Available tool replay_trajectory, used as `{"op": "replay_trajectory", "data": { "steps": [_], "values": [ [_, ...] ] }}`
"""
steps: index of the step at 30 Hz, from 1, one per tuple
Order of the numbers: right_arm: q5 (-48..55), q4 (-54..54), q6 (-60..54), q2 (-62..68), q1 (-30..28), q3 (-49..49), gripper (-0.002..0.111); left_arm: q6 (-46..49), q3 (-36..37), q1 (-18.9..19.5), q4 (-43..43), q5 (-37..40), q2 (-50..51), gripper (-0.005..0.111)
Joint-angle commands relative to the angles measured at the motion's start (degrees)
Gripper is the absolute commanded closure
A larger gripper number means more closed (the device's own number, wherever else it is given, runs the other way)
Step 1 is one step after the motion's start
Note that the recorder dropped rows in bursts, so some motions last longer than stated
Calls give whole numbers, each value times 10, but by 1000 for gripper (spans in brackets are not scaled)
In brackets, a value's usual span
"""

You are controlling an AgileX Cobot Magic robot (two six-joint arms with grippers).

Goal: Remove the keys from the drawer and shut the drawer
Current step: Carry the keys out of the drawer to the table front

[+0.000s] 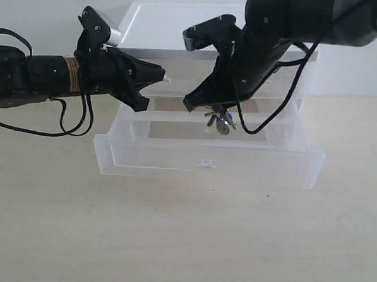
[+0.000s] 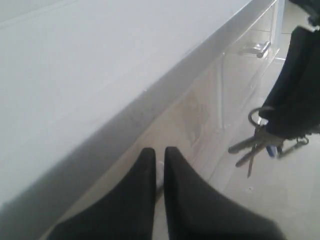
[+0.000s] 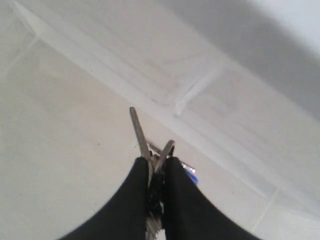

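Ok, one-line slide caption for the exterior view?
Right hand grips the keys over the open clear drawer; left hand sits beside the cabinet.

I lean over a pale, wood-grained desk (image 1: 183, 242). On it, at the far middle, stands a clear-plastic cabinet (image 1: 156, 25) with a white top.

Grey keys (image 1: 220, 121) aloft over open drawer (image 1: 269, 168)

Right pincer (image 3: 159, 163) clamped on keys (image 3: 138, 131), one blue-headed
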Motion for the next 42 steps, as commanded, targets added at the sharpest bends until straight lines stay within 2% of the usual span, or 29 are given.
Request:
{"op": "replay_trajectory", "data": {
  "steps": [1,8,13,18,25,35,42],
  "values": [
    [-9,-11,3,-36,3,-2,108,-3,-2,0,3,3,4,102],
    [-1,-33,3,-95,33,-1,108,-17,-1,2,15,-36,-16,102],
    [17,-104,46,-140,69,-1,108,-41,19,2,94,-109,-73,102],
    [44,-143,70,-175,101,6,108,-36,58,4,104,-119,-147,102],
    [-11,-149,122,-240,145,127,108,-20,107,5,99,-99,-234,102],
    [-187,-144,185,-255,192,355,108,-9,153,17,39,-58,-314,102],
    [-255,-184,209,-206,180,399,108,-5,154,17,24,-39,-314,102]
  ]
}}
